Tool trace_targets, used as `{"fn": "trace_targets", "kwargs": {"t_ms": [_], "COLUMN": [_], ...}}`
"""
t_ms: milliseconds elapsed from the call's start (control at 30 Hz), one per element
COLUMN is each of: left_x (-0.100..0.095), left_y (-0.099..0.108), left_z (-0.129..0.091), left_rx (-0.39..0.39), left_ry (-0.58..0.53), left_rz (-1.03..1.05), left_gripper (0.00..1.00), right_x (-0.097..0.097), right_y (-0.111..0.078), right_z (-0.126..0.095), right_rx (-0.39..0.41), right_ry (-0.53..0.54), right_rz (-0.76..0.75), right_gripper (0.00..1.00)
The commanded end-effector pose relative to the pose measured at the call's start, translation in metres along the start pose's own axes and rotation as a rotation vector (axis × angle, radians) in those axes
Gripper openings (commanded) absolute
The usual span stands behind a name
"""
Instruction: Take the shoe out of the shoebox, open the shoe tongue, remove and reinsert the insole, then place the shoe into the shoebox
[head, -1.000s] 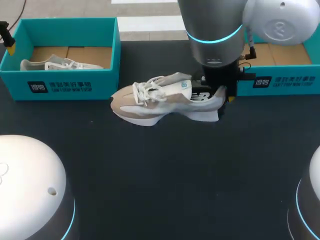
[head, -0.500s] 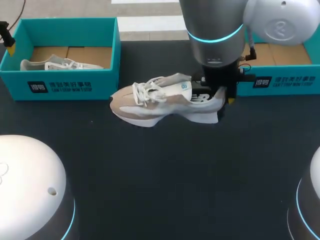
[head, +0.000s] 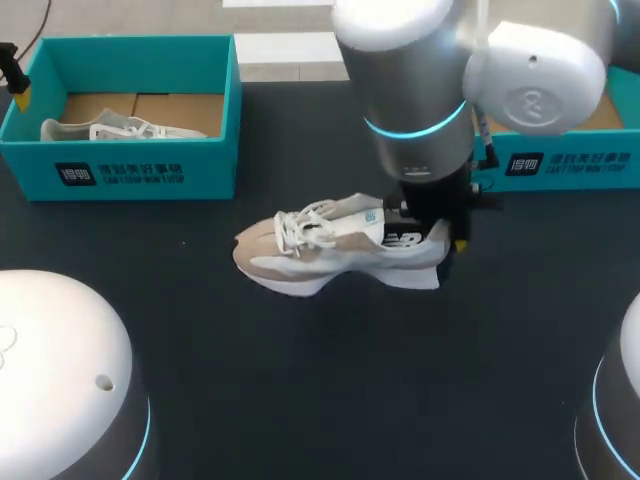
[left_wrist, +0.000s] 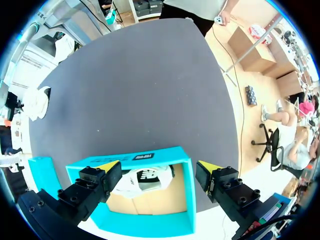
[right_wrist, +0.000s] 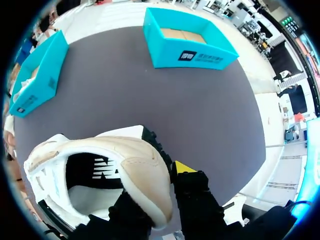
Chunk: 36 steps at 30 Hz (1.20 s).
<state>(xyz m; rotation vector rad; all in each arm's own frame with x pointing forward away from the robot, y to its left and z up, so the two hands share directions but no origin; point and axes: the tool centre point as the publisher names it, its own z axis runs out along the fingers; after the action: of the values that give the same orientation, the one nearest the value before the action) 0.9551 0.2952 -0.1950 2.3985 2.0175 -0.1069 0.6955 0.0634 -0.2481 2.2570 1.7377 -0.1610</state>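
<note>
Grip: right end effector (right_wrist: 160, 187) was clamped on the heel collar of the sneaker (head: 330, 245), one finger inside, one outside. The sneaker was mid-tabletop (head: 300, 400); couldn't tell if the sole touched. Long axis ran parallel to the far edge with the toe toward the left edge, so tongue and white laces lay left of the grip. The left end effector (left_wrist: 157, 175), fingers apart, hung over the far-left shoebox (left_wrist: 140, 159), well apart from the sneaker; right arm nearer. Upper was beige and suede-look, with a padded collar and chunky white foam sole. Shoebox: rigid teal card.
</note>
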Motion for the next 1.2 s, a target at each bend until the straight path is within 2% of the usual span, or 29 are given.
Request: {"fn": "trace_targets", "kwargs": {"t_ms": [33,200,500,600,700,967,1200], "left_x": [-0.001,-0.001,-0.001,-0.001,-0.001,-0.001,-0.001], "left_y": [-0.002,-0.002,-0.002,-0.002,-0.002,-0.002,-0.002], "left_z": [0.000,0.000,0.000,0.000,0.000,0.000,0.000], "left_rx": [-0.003,-0.003,-0.003,-0.003,-0.003,-0.003,-0.003], "left_ry": [0.003,0.003,0.003,0.003,0.003,0.003,0.003], "left_rz": [0.000,0.000,0.000,0.000,0.000,0.000,0.000], "left_gripper": [1.00,1.00,1.00,1.00,1.00,1.00,1.00], "right_x": [0.020,0.024,0.031,0.033,0.035,0.041,0.049], "right_y": [-0.009,-0.013,-0.021,-0.021,-0.019,-0.011,-0.011], "right_z": [0.026,0.051,0.076,0.081,0.084,0.096,0.107], "right_rx": [0.002,0.014,-0.027,-0.055,-0.043,-0.039,-0.062], "right_ry": [-0.017,-0.035,-0.032,-0.063,-0.077,-0.009,-0.033], "right_rz": [0.048,0.063,0.062,0.076,0.089,0.126,0.175], "right_gripper": [0.00,0.00,0.00,0.00,0.00,0.00,0.00]}}
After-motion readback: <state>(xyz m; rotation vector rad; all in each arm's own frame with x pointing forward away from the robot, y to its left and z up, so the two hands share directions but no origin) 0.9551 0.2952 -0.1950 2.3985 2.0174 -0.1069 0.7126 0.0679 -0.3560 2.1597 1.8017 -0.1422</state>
